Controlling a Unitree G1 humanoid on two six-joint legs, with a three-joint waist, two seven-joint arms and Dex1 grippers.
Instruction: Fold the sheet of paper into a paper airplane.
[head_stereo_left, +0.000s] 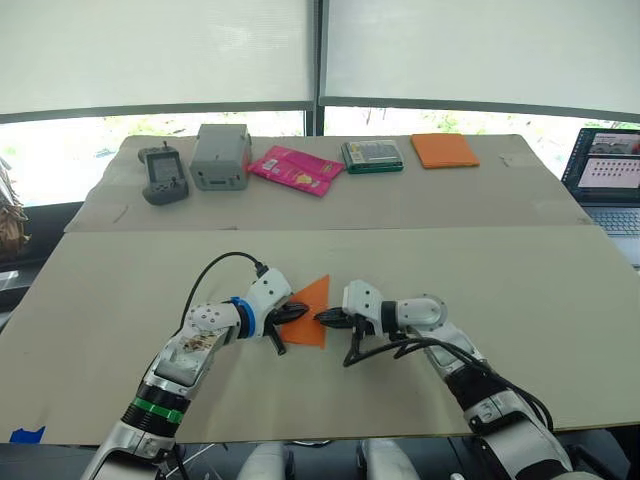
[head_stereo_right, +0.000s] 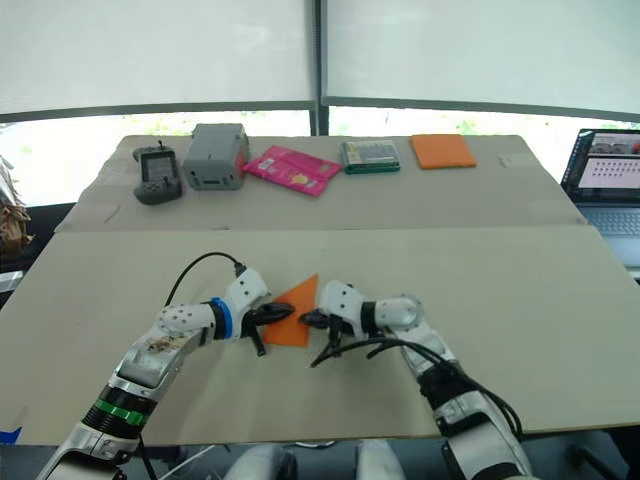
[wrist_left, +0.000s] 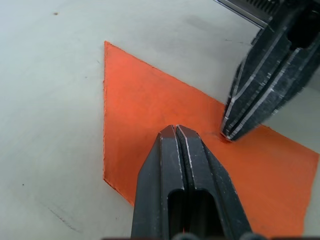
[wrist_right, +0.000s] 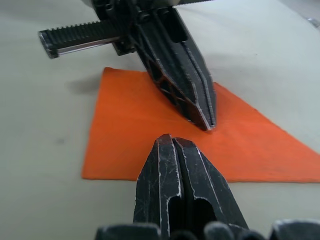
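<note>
Flat on the near beige table (head_stereo_left: 520, 290) by windows, the sheet of paper (head_stereo_left: 312, 305) lies pressed between the clenched left gripper (head_stereo_left: 296, 312) and clenched right gripper (head_stereo_left: 326, 318).

Bare table (head_stereo_left: 480, 270) surrounds the two hands; the nearest objects line the far edge, well apart.

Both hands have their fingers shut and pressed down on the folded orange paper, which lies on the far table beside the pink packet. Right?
Not quite. The orange paper lies on the near table, between the left hand and right hand, far from the pink packet; the left eye view shows this. Both hands' fingers are shut and pressed on it, as the wrist views show.
</note>
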